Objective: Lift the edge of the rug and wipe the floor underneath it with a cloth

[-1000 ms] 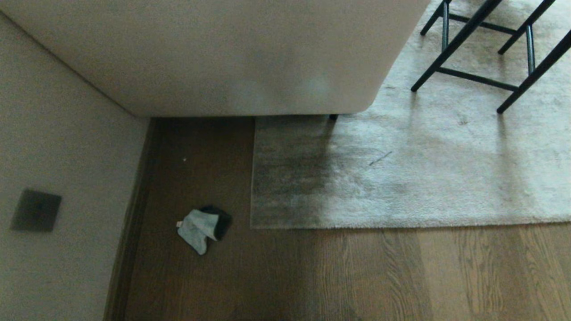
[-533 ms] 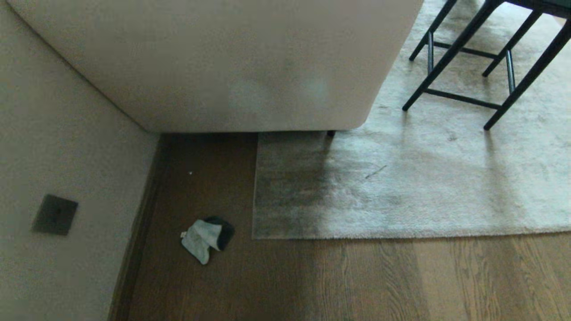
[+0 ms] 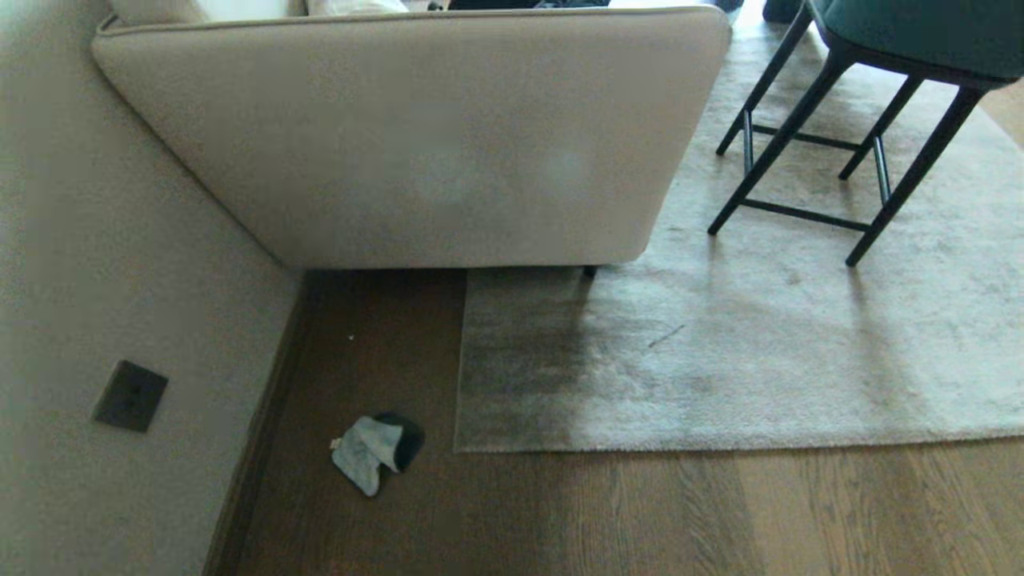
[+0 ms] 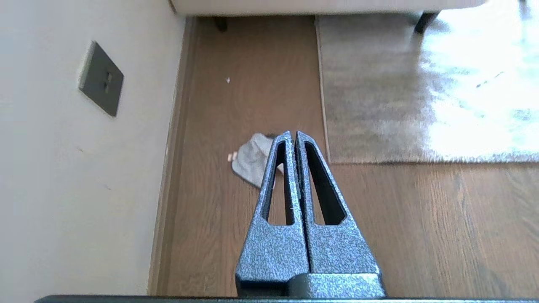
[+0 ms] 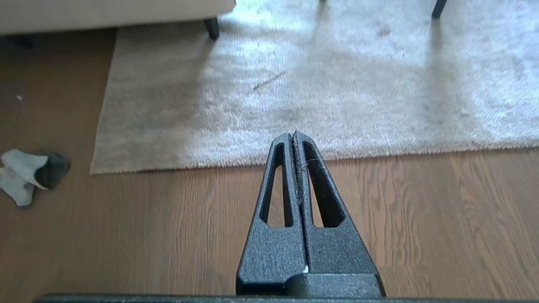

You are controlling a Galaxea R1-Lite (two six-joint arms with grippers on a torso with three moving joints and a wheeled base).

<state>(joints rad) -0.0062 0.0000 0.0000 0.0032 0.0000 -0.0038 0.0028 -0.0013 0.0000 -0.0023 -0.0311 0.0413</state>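
While neither arm shows from the head camera, both wrist cameras look down past their own fingers at the floor (image 3: 640,512), brown wood-grain planks. The left gripper (image 4: 293,134) hangs above it with its two dark fingers pressed flat together, holding nothing; past its tip lies the cloth (image 3: 374,452), a small crumpled rag, pale grey with a darker fold, on bare boards between the wall's skirting and the corner of the rug. The right gripper (image 5: 292,134) is likewise closed and empty, poised over the planks near the rug edge (image 3: 720,445), which runs straight across and lies flat on the floor. The cloth sits just beside the rug's near left corner, apart from it, not touching. Beyond, a beige sofa (image 3: 448,144) stands with one dark foot on the rug, its side close to the wall (image 3: 96,240), where a dark square socket plate (image 3: 130,395) is set low. A stool with black legs (image 3: 832,152) and a green seat stands on the rug to the right, well apart from the cloth.
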